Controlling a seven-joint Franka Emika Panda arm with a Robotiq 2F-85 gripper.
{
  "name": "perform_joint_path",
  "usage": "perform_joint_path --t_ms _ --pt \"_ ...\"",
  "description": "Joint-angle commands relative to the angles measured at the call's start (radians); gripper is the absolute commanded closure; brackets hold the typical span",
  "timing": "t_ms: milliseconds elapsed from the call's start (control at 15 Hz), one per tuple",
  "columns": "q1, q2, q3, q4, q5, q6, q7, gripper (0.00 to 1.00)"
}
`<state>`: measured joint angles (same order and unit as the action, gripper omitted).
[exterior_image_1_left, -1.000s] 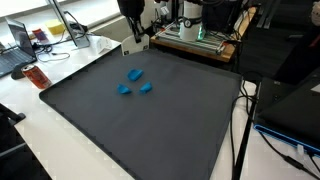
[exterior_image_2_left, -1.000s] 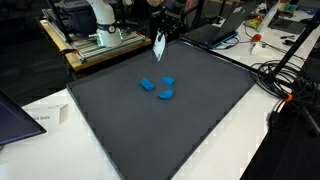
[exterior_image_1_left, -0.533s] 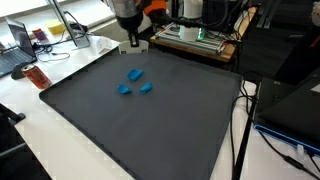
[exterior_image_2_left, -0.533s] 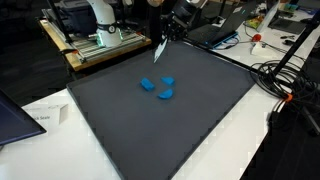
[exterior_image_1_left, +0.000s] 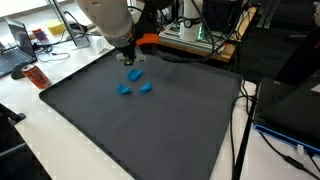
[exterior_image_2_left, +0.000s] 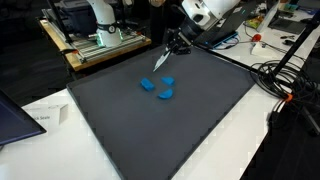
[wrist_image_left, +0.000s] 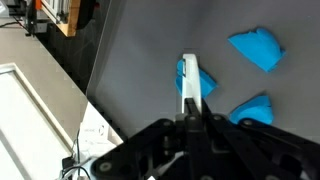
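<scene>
My gripper (exterior_image_1_left: 129, 57) is shut on a thin white strip (wrist_image_left: 190, 85) that points down at the dark mat (exterior_image_1_left: 150, 130). It hangs just above three small blue pieces (exterior_image_1_left: 134, 74) lying close together on the far half of the mat. In an exterior view the strip (exterior_image_2_left: 160, 61) hangs next to the blue pieces (exterior_image_2_left: 167, 81). In the wrist view the strip covers part of one blue piece (wrist_image_left: 181, 70), with two more (wrist_image_left: 257, 48) to its right. The gripper (wrist_image_left: 192, 115) fills the bottom of that view.
The mat lies on a white table (exterior_image_1_left: 40, 130). A laptop (exterior_image_1_left: 15, 40) and a red object (exterior_image_1_left: 35, 75) sit off the mat's corner. A metal rack with gear (exterior_image_2_left: 100, 40) stands behind the mat. Cables (exterior_image_2_left: 285, 80) run along one side, and a paper (exterior_image_2_left: 40, 118) lies near another corner.
The arm has swung down and over the mat, bringing the gripper and the white strip from the mat's far edge to just above the blue pieces. The blue pieces have not moved.
</scene>
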<state>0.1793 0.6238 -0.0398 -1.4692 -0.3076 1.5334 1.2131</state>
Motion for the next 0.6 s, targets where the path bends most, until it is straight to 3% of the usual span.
perform_joint_path --t_ms 0,533 --pt "0.028 0.13 -0.032 0.162 -0.016 -0.083 0.039 0.99" --pt "0.065 0.338 -0.076 0.416 -0.016 -0.274 0.086 0.99"
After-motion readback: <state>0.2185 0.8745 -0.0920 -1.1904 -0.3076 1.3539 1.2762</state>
